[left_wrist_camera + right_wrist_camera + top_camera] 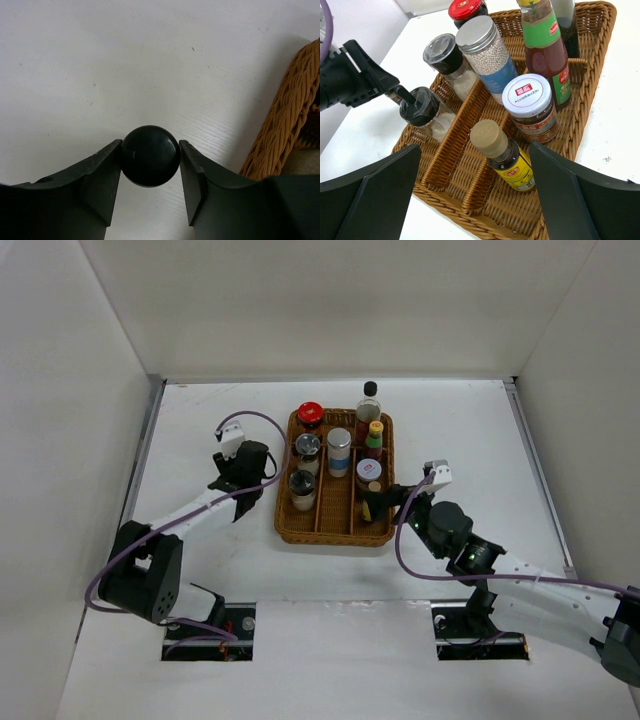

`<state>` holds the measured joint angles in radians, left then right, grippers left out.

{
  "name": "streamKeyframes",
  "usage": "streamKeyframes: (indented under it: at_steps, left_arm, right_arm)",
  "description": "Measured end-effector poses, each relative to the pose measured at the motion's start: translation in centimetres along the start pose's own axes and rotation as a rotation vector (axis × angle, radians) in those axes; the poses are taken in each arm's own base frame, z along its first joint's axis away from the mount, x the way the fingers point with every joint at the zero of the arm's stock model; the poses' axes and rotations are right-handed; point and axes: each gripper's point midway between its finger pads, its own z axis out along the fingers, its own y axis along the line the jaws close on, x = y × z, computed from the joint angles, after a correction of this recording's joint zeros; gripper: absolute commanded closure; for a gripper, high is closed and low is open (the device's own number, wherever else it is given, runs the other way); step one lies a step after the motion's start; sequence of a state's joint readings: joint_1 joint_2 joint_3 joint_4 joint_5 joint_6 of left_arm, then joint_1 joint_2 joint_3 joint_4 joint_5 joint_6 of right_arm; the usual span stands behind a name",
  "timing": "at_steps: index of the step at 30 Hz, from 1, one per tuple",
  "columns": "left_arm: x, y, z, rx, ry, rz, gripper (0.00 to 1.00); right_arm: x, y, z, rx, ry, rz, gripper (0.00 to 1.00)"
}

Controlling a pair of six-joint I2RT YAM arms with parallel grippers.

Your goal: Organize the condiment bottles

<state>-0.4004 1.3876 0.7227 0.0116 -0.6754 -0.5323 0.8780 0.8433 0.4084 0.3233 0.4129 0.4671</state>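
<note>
Wicker tray (330, 537) is holding the other bottles (339, 450). Left gripper (150, 145) is pinching a black round cap (150, 157) above the worktop (100, 60) beside it; right gripper (388, 502) is hanging open. I'd be lifting straight, clearing the rim.

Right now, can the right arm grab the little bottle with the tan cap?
Probably yes. The right gripper is open and the tan-capped sauce bottle sits ahead of the gap in the wicker tray, only the low rim between. The white-lidded jar crowds it behind.
</note>
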Motion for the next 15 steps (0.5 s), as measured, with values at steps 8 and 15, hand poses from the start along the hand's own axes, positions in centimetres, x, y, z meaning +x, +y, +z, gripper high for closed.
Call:
streamKeyframes:
  at_steps: [8, 15]
  left_arm:
    - [-3.1, -0.9, -2.5, 0.069, -0.074, -0.045, 0.62]
    - [-10.5, -4.0, -11.4, 0.279, -0.257, -0.121, 0.61]
  right_arm:
    - [0.1, 0.0, 0.0, 0.001, 0.001, 0.000, 0.04]
    - [0.1, 0.0, 0.0, 0.001, 0.002, -0.001, 0.04]
